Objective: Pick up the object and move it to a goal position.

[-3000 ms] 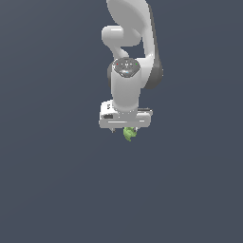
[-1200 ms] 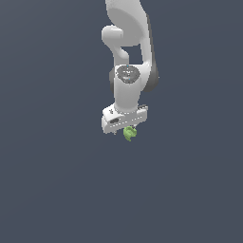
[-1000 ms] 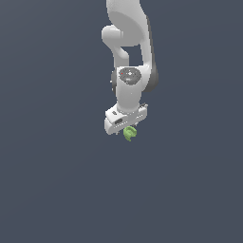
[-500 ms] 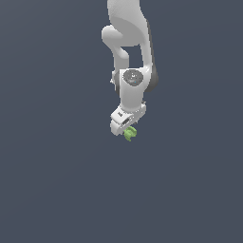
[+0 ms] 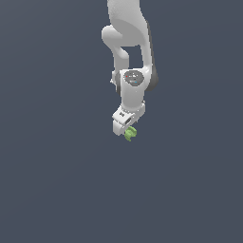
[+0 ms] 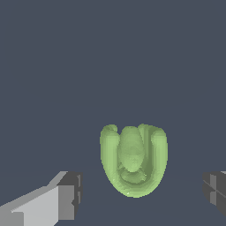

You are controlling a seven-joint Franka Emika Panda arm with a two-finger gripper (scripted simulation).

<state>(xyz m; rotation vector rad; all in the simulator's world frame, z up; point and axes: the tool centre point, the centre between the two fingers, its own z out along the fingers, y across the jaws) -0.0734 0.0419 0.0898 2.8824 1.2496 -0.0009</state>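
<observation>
One object (image 6: 133, 160), pale green, sits between the end effector (image 6: 141, 194) fingers, untouched.

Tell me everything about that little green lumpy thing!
The green lumpy thing is a muted, pale green, matte and not shiny. In the wrist view it looks like a rounded cup: two fat outer lobes joined below, with a long bump in the middle. It lies between the gripper fingers, with a gap on each side, so nothing grips it. In the exterior view it is a tiny speck just under the white gripper.
</observation>
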